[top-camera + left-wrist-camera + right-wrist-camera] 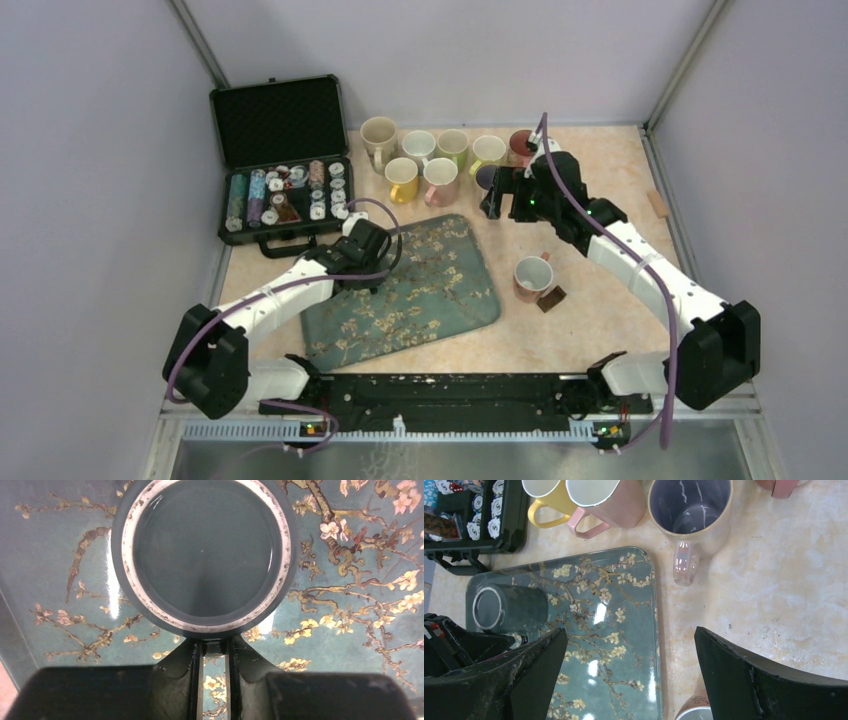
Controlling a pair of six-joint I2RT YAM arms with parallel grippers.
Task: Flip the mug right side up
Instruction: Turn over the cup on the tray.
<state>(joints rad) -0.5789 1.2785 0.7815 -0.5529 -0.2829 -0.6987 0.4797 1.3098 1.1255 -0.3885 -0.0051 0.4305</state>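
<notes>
Mug [205, 555]: pinched at its near edge by the left jaws, clenched almost flat together on apparently the handle [215, 648], seen edge-on as a grey sliver between the fingertips [185, 670]. Sits straight ahead of those jaws and touching them, filling the upper middle of the left wrist view. Stands upside down: pale foot ring up, mouth down on the blossom-printed tray [350, 605]. Long axis upright, so pointing at the wrist camera, with the jaws reaching down beside it. Placed near the upper left corner of the tray in the top view, hidden there under the wrist of the left arm [300, 285].

Right jaws spread wide and holding nothing, hovering in the upper middle of the top view by the row of upright mugs [440, 155], well apart from the dark mug. Left arm clearly nearer.

Probably next: lift clear of the tray, then roll half a turn about a level axis. Narrow hold on a handle, so some risk of swinging or slipping.

Farther out on the counter [600, 320]: one pink mug [532, 275] right of the tray, an open case [285, 160] of chips at upper left.
</notes>
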